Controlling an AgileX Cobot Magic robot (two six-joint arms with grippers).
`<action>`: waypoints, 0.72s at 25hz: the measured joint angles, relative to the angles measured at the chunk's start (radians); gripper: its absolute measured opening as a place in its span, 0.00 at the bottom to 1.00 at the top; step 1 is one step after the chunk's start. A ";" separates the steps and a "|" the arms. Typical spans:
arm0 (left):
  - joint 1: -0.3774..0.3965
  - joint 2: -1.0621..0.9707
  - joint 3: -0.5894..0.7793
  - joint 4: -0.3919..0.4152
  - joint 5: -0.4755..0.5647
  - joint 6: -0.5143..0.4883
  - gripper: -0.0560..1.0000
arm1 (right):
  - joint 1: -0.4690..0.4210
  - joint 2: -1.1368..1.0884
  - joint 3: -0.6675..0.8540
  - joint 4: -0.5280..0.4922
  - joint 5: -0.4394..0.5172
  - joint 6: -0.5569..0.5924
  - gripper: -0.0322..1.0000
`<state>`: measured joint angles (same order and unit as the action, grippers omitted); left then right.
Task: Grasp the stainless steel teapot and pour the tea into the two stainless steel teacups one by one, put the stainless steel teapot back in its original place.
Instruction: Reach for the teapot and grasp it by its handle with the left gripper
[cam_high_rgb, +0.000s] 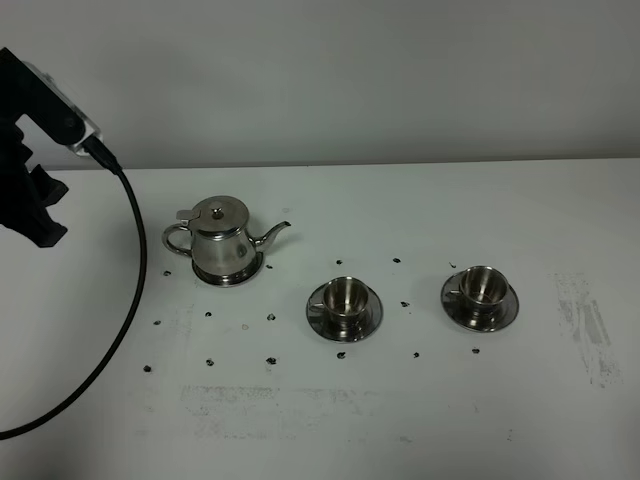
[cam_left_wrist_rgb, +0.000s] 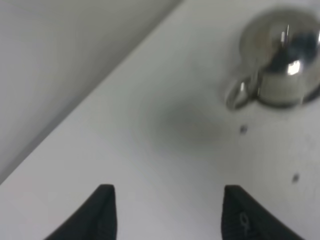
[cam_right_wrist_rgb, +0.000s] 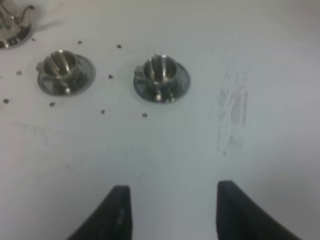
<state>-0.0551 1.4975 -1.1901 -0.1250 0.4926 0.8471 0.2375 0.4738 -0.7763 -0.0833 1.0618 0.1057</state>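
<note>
The stainless steel teapot (cam_high_rgb: 222, 238) stands upright on its round steel trivet (cam_high_rgb: 228, 276) at the left middle of the white table, spout pointing right. Two steel teacups on saucers stand to its right: one near the middle (cam_high_rgb: 345, 300), one further right (cam_high_rgb: 481, 290). My left gripper (cam_left_wrist_rgb: 167, 215) is open and empty, above the table left of the teapot (cam_left_wrist_rgb: 282, 65), well apart from it. My right gripper (cam_right_wrist_rgb: 172, 212) is open and empty, above bare table, with both cups (cam_right_wrist_rgb: 64, 70) (cam_right_wrist_rgb: 161, 75) ahead of it. It does not show in the exterior view.
The left arm (cam_high_rgb: 30, 190) and its black cable (cam_high_rgb: 130, 300) hang over the table's left edge. Small dark specks (cam_high_rgb: 272, 316) dot the table around the cups. Grey scuff marks (cam_high_rgb: 585, 325) lie at the right. A wall runs behind the table.
</note>
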 joint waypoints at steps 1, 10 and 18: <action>0.000 0.000 0.000 0.018 0.002 0.000 0.49 | 0.000 -0.034 0.024 -0.001 0.005 0.002 0.39; 0.000 0.061 0.000 0.051 -0.007 0.182 0.50 | 0.000 -0.263 0.154 -0.042 0.070 0.010 0.37; 0.000 0.161 0.000 0.050 -0.139 0.338 0.54 | 0.000 -0.423 0.246 -0.038 0.066 0.010 0.37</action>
<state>-0.0551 1.6588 -1.1901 -0.0747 0.3533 1.1849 0.2375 0.0510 -0.5305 -0.1215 1.1277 0.1154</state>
